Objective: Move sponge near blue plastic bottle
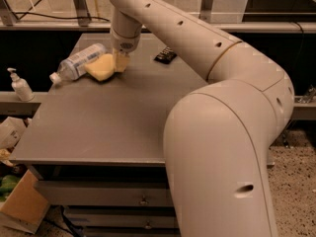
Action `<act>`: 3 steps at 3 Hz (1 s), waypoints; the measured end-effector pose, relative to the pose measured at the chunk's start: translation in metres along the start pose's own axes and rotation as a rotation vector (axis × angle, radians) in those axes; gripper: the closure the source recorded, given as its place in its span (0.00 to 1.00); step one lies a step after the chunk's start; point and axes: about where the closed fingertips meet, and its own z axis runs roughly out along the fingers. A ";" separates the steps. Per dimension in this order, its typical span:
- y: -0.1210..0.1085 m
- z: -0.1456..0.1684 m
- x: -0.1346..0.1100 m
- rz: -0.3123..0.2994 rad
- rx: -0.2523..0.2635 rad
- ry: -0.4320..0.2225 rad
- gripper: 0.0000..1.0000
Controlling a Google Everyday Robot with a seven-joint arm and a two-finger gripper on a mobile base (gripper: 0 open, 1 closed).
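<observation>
The pale yellow sponge (100, 67) lies on the grey table (98, 122) at its far left, touching the side of the blue plastic bottle (78, 61). The bottle lies on its side with its white cap pointing left. My gripper (121, 63) comes down from above at the sponge's right end and is opening to let go of that end. The arm stretches from the lower right across the table and hides part of the table's right side.
A small black object (165, 56) lies on the table to the right of the gripper. A white pump dispenser (19, 85) stands on a ledge left of the table. A cardboard box (22, 206) sits on the floor at the lower left.
</observation>
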 end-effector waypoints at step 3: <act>0.000 -0.001 -0.005 -0.005 -0.015 0.004 0.00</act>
